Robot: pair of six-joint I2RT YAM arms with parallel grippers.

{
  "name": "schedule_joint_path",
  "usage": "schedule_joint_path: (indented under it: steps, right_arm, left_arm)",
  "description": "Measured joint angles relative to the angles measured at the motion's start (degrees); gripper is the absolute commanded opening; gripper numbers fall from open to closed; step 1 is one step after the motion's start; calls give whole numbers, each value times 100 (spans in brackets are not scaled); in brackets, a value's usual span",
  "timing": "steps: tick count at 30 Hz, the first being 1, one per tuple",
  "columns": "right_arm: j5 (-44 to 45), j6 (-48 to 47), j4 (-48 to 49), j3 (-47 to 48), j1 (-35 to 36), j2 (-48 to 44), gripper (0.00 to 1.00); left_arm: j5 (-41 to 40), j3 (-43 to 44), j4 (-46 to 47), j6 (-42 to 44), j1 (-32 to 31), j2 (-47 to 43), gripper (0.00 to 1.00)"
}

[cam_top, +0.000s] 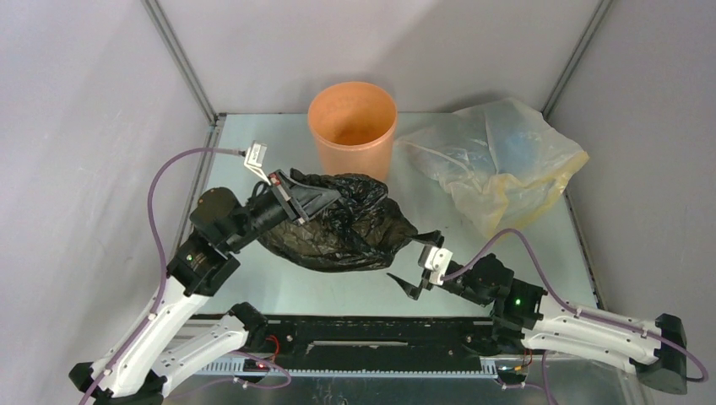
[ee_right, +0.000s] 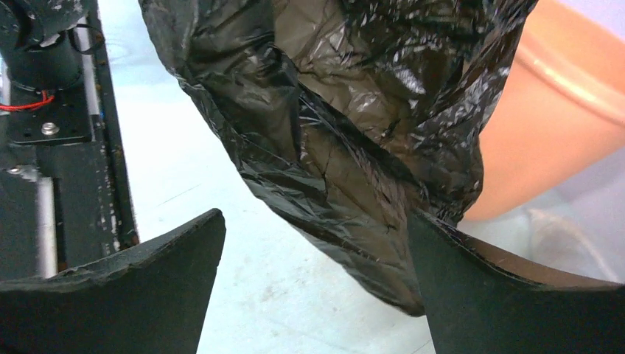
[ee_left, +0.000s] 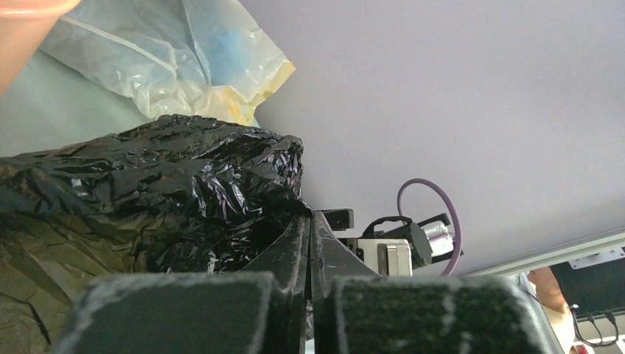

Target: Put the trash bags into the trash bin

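The black trash bag point(cam_top: 350, 228) hangs crumpled just in front of the orange trash bin point(cam_top: 352, 125). My left gripper point(cam_top: 329, 198) is shut on the bag's upper left part and holds it off the table. In the left wrist view the fingers point(ee_left: 310, 221) are pressed together against the glossy bag point(ee_left: 162, 184). My right gripper point(cam_top: 415, 263) is open at the bag's right corner. In the right wrist view point(ee_right: 317, 295) the bag's lower corner point(ee_right: 346, 147) hangs between the fingers, against the right one, with the bin point(ee_right: 549, 133) behind.
A larger translucent yellowish plastic bag point(cam_top: 498, 160) lies at the back right beside the bin; it also shows in the left wrist view point(ee_left: 177, 59). Grey walls enclose the table on three sides. A black rail point(cam_top: 371, 342) runs along the near edge.
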Motion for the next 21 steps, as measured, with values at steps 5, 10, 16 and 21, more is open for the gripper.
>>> schedule_joint_path:
  steps: [5,10,16,21]
  right_arm:
    - [-13,-516,420,52,0,328,79]
    - [-55,-723,695,140,0,929,0]
    - [-328,-577,684,140,-15,1244,0]
    - [-509,-326,675,140,-72,1436,0]
  left_arm:
    - [85,46,-39,-9,0,33,0]
    - [111,164,-83,-48,0,92,0]
    - [-28,588,-125,-166,33,190,0]
    - [-68,1565,109,-411,208,667,0]
